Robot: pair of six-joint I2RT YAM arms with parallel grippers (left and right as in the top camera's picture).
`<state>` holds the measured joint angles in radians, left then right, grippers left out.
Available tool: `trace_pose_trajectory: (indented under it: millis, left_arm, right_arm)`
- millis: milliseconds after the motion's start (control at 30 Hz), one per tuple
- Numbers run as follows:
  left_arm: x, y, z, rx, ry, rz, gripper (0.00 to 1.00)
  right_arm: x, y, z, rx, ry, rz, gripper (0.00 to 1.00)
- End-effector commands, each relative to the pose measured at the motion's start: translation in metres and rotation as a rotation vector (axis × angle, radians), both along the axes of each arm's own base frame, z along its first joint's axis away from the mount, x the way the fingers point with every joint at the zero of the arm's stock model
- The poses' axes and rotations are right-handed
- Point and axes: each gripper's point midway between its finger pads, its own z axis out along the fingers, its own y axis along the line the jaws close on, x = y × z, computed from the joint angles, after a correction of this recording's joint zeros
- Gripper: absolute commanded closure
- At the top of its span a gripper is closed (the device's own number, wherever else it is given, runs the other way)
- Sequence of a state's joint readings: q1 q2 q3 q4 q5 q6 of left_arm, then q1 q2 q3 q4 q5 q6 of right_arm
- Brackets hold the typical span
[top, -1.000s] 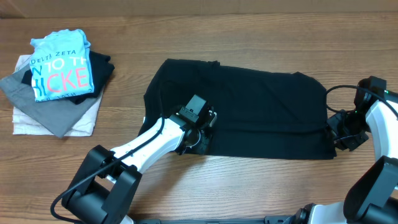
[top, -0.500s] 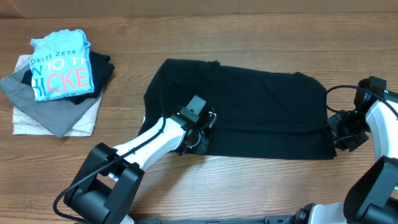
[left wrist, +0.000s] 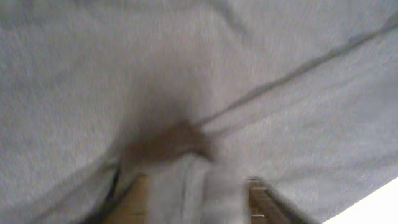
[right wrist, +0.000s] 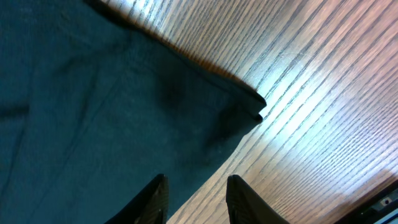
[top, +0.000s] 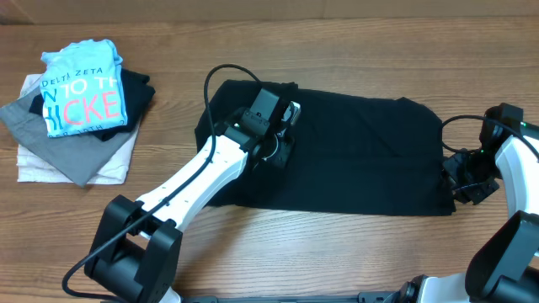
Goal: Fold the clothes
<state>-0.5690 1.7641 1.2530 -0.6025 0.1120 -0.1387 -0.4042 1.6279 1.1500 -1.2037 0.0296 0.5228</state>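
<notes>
From overhead, the black garment (top: 362, 151) lies spread flat across the middle and right of the desk (top: 354, 252). The left arm reaches diagonally over the garment's left part, and the left claw (top: 280, 145) sits over the cloth near its upper left edge. Dark claw against dark fabric hides how its jaws stand. The right claw (top: 467, 181) is at the garment's right edge, near the lower corner. A stack of folded clothes (top: 59, 143) rests at the desk's far left, well apart, with a light blue shirt (top: 80, 93) bearing pink lettering on top.

The left wrist view is blurred. Creased cloth fills it, with slivers of wood at the bottom, and whether that claw is pinching anything cannot be told.

In the right wrist view, the right claw's fingers (right wrist: 155, 199) stand spread above the garment's corner, gripping nothing, with bare wood beside it.
</notes>
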Motion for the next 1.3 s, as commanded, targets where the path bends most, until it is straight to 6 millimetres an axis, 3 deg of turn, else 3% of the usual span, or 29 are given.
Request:
trace_pose_trajectory:
  millis: [0,133,300,367,533,700,833,967,1267]
  left_arm:
    - [-0.007,0.005,-0.014,0.049,0.045,-0.016,0.41]
    - [-0.012,0.030,-0.019,0.131,0.078,0.035,0.55]
    - [-0.012,0.081,-0.025,0.215,0.161,0.270,0.66]
    - [-0.009,0.092,-0.025,0.201,0.181,0.338,0.69]
    - [-0.007,0.115,-0.038,0.192,0.233,0.462,0.84]
    - [-0.030,0.132,-0.079,0.231,0.338,0.567,0.84]
    - [-0.040,0.142,-0.097,0.247,0.373,0.616,0.85]
    - [-0.044,0.166,-0.102,0.295,0.374,0.728,0.84]
    - [-0.069,0.189,-0.101,0.355,0.481,0.786,0.85]
  right_arm:
    - [0.008,-0.001,0.009,-0.013,-0.035,0.005,0.66]
    - [0.008,-0.001,0.009,-0.013,-0.035,0.009,0.66]
    - [0.008,-0.001,0.009,-0.013,-0.039,0.009,0.66]
    - [0.011,0.000,0.009,-0.004,-0.049,0.018,0.66]
    - [0.030,0.022,0.011,0.129,-0.162,0.177,0.67]
    - [0.042,0.036,0.010,0.179,-0.224,0.256,0.77]
    - [0.045,0.045,-0.001,0.186,-0.223,0.291,0.78]
    - [0.047,0.050,-0.018,0.189,-0.213,0.312,0.78]
    - [0.043,0.042,-0.061,0.144,-0.185,0.308,0.77]
